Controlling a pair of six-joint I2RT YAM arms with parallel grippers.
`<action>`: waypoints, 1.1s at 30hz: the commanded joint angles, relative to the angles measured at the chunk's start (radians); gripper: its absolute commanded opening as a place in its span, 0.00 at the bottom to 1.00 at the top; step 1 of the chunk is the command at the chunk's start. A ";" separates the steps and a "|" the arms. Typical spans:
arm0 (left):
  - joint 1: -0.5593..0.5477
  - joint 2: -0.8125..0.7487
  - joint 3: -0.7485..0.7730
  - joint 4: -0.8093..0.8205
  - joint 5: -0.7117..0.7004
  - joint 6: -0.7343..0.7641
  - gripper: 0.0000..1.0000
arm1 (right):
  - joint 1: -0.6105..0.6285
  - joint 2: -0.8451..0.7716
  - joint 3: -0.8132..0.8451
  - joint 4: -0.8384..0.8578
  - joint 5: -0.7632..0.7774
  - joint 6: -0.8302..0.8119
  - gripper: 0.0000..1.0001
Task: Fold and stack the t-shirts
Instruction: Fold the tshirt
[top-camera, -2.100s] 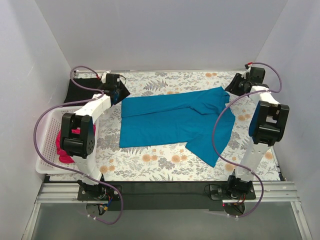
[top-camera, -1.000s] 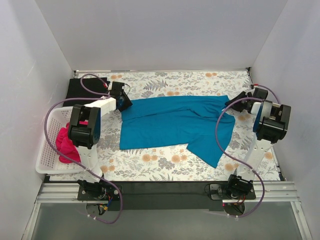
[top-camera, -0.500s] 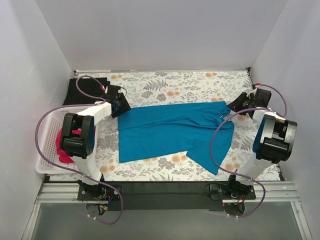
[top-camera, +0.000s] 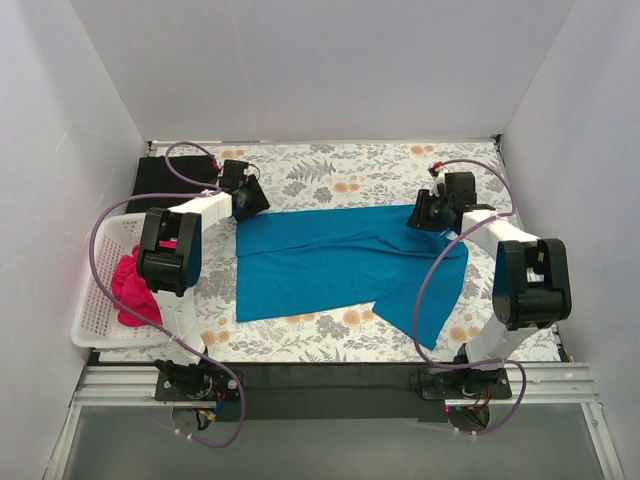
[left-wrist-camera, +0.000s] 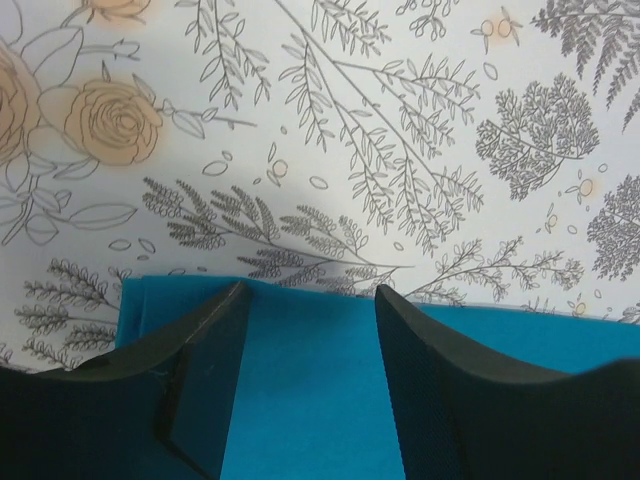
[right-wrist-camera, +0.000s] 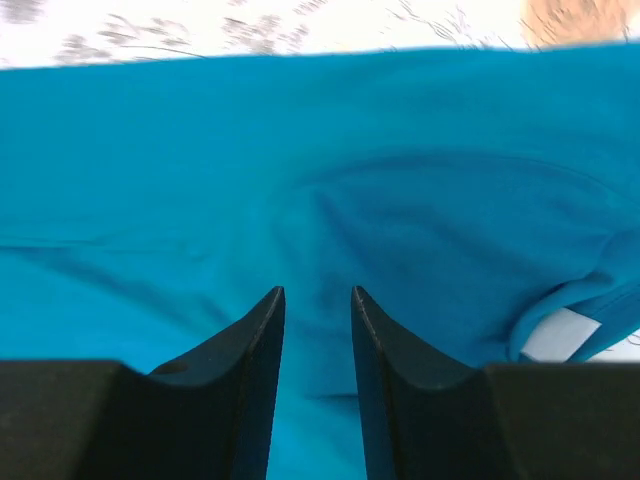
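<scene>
The teal-blue t-shirt (top-camera: 330, 255) lies spread flat across the middle of the table, one sleeve pointing to the near right. My left gripper (top-camera: 252, 203) is at its far left corner. In the left wrist view my left gripper (left-wrist-camera: 310, 290) is open, its fingers astride the cloth edge (left-wrist-camera: 300, 400). My right gripper (top-camera: 418, 217) is low over the shirt's far right part. In the right wrist view my right gripper (right-wrist-camera: 317, 292) is narrowly open over teal cloth (right-wrist-camera: 200, 180). The black t-shirt (top-camera: 165, 180) lies at the far left. The magenta-pink t-shirt (top-camera: 130, 290) is bunched in the basket.
The white mesh basket (top-camera: 95, 265) stands at the left edge, beside my left arm. The floral table covering (top-camera: 330, 165) shows beyond the shirt. A white label (right-wrist-camera: 560, 335) shows at the shirt's fold. White walls close in the back and both sides.
The teal shirt was dragged toward the near side and flattened. My right gripper then moved left from the table's right edge onto the shirt. My left gripper stayed at the far left corner.
</scene>
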 joint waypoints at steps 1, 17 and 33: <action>0.001 0.051 0.035 -0.018 -0.007 0.006 0.52 | -0.022 0.104 0.061 -0.028 0.087 -0.033 0.39; 0.000 0.170 0.241 -0.011 -0.011 0.009 0.59 | -0.023 0.195 0.234 -0.035 0.125 -0.116 0.42; -0.048 -0.541 -0.110 0.005 -0.062 0.029 0.72 | 0.250 0.057 0.094 -0.113 0.211 -0.254 0.32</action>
